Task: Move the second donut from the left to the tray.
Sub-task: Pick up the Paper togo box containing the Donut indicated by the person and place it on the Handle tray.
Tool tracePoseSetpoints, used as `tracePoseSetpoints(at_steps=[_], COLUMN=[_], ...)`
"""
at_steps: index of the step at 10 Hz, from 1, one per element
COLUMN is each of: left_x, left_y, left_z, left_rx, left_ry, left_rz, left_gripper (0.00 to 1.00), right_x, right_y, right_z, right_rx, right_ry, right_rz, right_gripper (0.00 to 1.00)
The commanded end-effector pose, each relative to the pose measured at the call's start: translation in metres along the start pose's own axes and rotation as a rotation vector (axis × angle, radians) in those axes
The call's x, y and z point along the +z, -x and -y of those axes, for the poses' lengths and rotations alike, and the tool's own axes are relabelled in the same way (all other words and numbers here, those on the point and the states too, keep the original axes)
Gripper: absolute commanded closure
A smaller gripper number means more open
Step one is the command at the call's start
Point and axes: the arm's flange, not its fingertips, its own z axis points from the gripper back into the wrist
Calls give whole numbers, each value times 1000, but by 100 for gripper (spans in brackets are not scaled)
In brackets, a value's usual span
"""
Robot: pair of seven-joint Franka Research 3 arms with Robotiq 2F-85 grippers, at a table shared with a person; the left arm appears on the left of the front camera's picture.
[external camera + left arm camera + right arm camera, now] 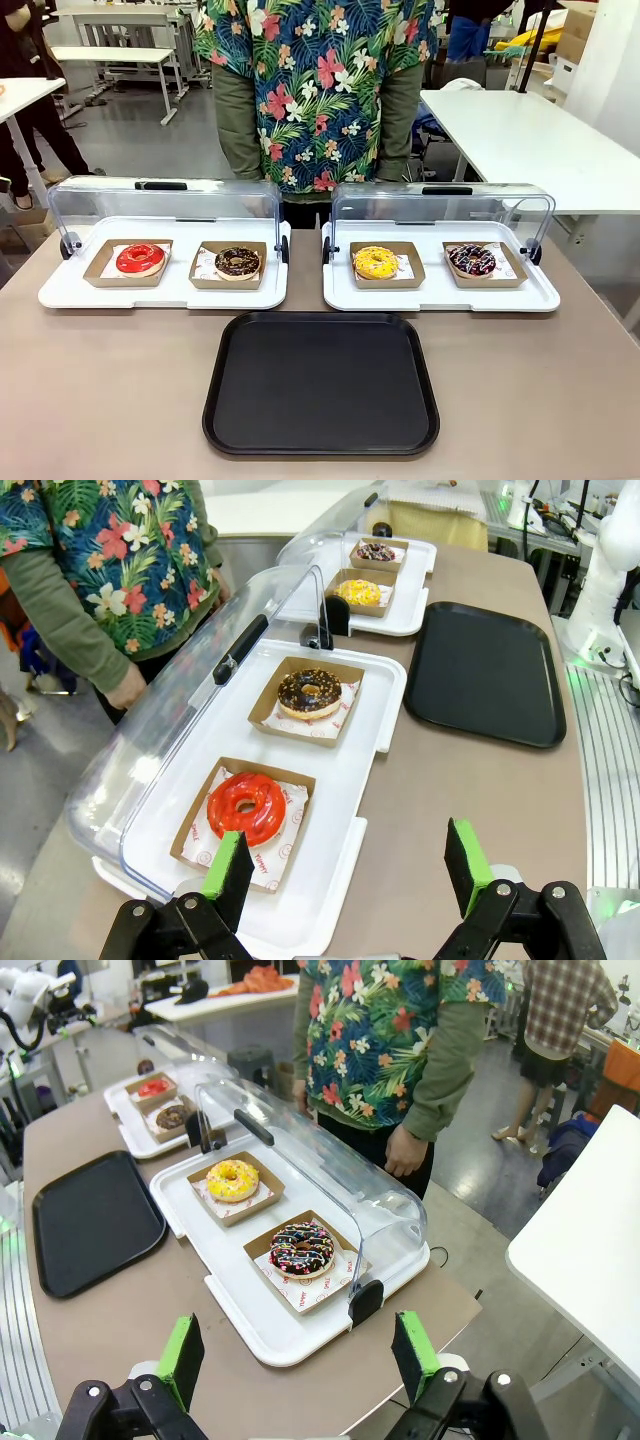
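- Table point(100, 400): brown top, carries everything; a person point(310, 90) in a floral shirt stands at the far edge, arms down at the sides.
- Black tray point(320, 385): flat on the near middle of the table, nothing on it, just in front of the gap between the two white trays.
- Left white tray point(165, 292) and right white tray point(440, 297): side by side along the far side, a narrow gap between them. Each has a clear lid point(165, 205) swung up and back toward the person, so the donuts are exposed from the robot's side.
- Left gripper point(350, 855): fingers spread wide, nothing between them, above the table edge at the outer end of the left white tray.
- Right gripper point(298, 1340): fingers likewise wide apart and empty, beyond the outer end of the right white tray.
- Second donut from the left point(237, 262): chocolate glaze, pale sprinkles, sits in its cardboard holder point(205, 275) on the right half of the left white tray, well apart from both grippers, not on the black tray.
- Red-glazed donut point(140, 259): in its own holder, left half of the same tray.
- Yellow donut point(375, 262) and dark donut with pink-and-white sprinkles point(471, 260): each in a holder on the right white tray, yellow one nearer the middle.
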Motion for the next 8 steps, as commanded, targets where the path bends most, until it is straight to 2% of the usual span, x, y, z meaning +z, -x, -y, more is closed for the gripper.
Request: tracePoseSetpoints(at_steps=[1, 8], left_x=[1, 1], left_y=[-2, -2], left_z=[0, 0], left_rx=[3, 3], left_ry=[4, 4], left_rz=[-4, -4], left_gripper=[0, 0], right_x=[0, 0], right_y=[-1, -1], right_z=[1, 1], right_rx=[8, 8], right_ry=[1, 1], right_rz=[14, 14], right_gripper=[0, 0])
